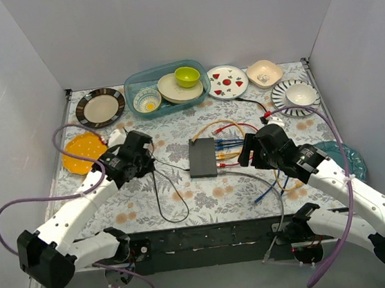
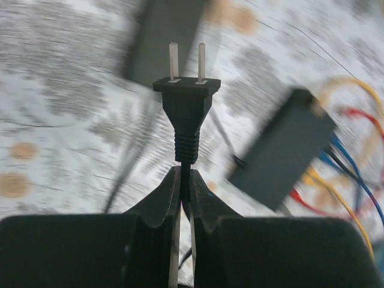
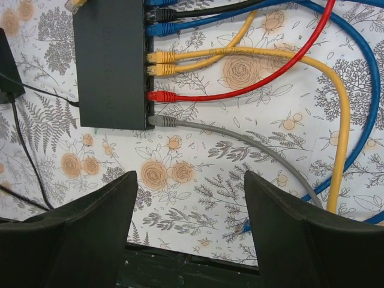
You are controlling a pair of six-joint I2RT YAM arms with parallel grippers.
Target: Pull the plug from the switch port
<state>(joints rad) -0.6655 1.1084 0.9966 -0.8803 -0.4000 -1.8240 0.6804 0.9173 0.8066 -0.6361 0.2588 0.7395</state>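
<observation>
Though unseen from above, left tool (image 2: 185,180) clamps two-prong plug (image 2: 186,99) | right tool (image 3: 191,181) wide near switch (image 3: 111,60)

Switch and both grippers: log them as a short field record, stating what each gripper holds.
switch: flat black box lying on the floral table cover
network plugs: a row seated along one long edge
grey plug: last in the row, at the end nearest the right gripper
left gripper: shut on the cord just below a black two-prong power plug, prongs pointing away from the camera
right gripper: open, empty, above the cover short of the switch
</observation>
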